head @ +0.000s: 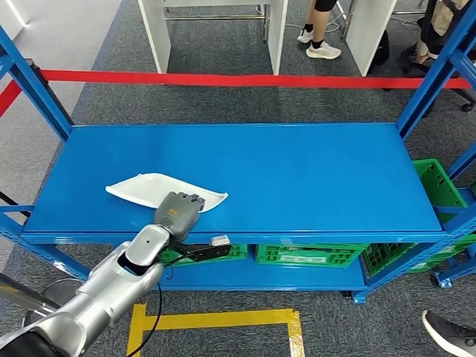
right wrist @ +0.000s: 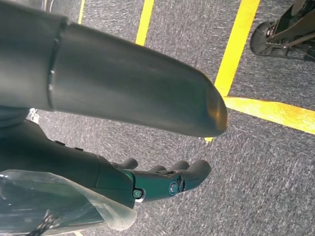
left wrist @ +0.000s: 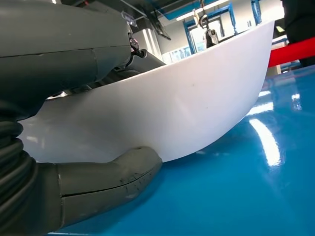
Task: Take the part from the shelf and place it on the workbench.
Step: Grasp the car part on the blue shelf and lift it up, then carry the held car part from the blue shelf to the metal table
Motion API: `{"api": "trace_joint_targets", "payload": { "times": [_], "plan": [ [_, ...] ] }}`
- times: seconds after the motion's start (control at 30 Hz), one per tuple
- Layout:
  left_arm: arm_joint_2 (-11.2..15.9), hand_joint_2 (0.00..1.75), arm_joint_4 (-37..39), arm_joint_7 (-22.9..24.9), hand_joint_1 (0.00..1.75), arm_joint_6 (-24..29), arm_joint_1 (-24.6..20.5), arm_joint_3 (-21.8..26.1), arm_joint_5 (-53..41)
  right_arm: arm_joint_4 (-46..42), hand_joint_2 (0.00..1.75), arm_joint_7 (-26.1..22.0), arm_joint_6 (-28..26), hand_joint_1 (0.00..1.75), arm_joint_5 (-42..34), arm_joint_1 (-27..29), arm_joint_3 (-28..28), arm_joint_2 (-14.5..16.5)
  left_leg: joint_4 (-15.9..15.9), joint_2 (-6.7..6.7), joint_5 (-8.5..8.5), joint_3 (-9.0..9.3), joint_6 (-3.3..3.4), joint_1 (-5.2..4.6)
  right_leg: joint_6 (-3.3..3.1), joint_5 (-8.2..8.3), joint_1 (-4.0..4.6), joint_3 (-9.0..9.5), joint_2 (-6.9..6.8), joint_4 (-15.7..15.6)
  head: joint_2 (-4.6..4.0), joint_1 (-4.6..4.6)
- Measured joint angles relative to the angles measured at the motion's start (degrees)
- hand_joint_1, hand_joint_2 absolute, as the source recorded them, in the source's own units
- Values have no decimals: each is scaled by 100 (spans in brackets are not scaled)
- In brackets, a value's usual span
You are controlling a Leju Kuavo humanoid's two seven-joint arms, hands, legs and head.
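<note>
- The part (head: 152, 189) is a thin, curved white plastic shell, glossy, with one long curved edge and pointed ends.
- It lies near the front left of the blue shelf (head: 314, 178).
- The left hand (head: 178, 212) pinches the part's near edge: thumb (left wrist: 111, 179) beneath, darker fingers (left wrist: 144, 61) on top.
- The right hand (right wrist: 163, 182) hangs over grey carpet (right wrist: 260, 172) with yellow lines, its fingers apart and holding nothing.
</note>
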Motion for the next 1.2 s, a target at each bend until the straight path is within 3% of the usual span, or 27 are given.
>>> {"api": "trace_joint_targets", "payload": {
  "times": [0.23,0.43,0.57,0.7,0.87,1.0,1.2],
  "plan": [
    [9,175,1,-54,175,67,-31,-1,115,-79,0,8,48,0,-17,47,49,0,0,0,0,1,0,0,0,0,0,1,0,0,0,-1],
    [80,175,-202,-475,175,670,62,27,727,-171,0,34,60,0,-126,125,102,0,0,-1,0,0,0,0,0,0,0,2,-2,1,0,-1],
    [165,175,-1126,-1171,175,1088,497,247,2150,-364,0,238,44,0,-507,302,231,0,0,0,-3,-5,1,0,1,-3,0,-2,1,2,0,1],
    [401,175,-2801,-1733,175,1591,1319,662,3373,-783,0,550,25,0,-989,673,533,0,0,7,-19,-8,-2,0,1,-16,-1,-8,10,3,0,0],
    [744,175,-4393,-2043,175,1873,2062,1286,3710,-1221,0,592,-108,0,-1126,983,832,1,-13,24,-25,23,76,-10,47,-11,-21,0,19,-30,0,-6],
    [888,175,-5018,-2179,175,1891,2343,1576,3825,-1374,0,512,-148,0,-1112,1036,899,1,-131,33,13,121,14,-15,5,18,3,71,-79,-103,1,29],
    [993,175,-5459,-2377,175,1998,2622,1780,4007,-1431,0,476,-152,0,-1202,1035,930,0,-106,33,11,117,16,-15,-1,30,2,92,-70,-115,0,32]
  ]
}}
